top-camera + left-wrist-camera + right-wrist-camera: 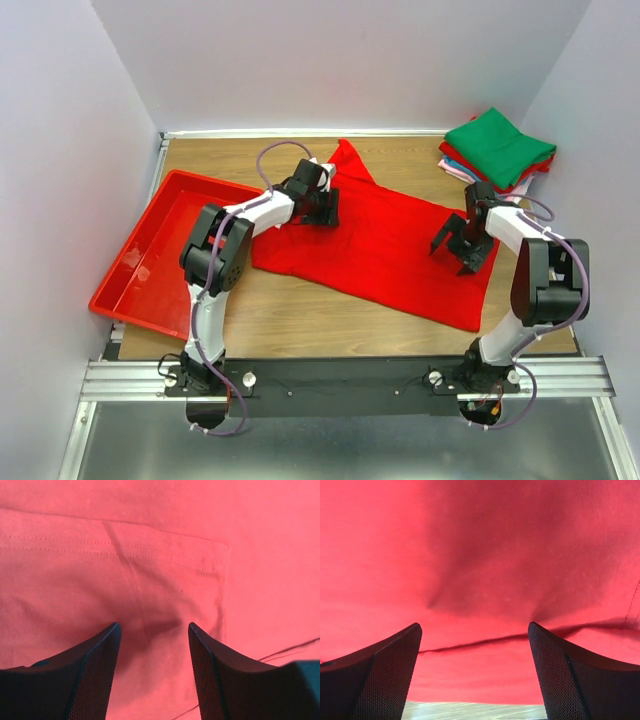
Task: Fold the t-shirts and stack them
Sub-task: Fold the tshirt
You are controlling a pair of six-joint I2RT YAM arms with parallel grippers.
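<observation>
Red shirt point(390, 240): spread flat across the bench point(300, 320); folded stack point(498, 150) at two o'clock.
Left tool point(322, 208): fingers parted, empty, over the shirt's ten o'clock sleeve.
Right tool point(462, 245): spread wide, empty, at its three o'clock edge.
Advice: pinch both edges together, then lift evenly.

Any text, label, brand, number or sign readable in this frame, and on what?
None can be read in any view.
Red t-shirt: plain cloth and stitched seams only, no print or tag showing.
Stack of folded t-shirts: no visible lettering.
Red tray: no marking visible.
</observation>
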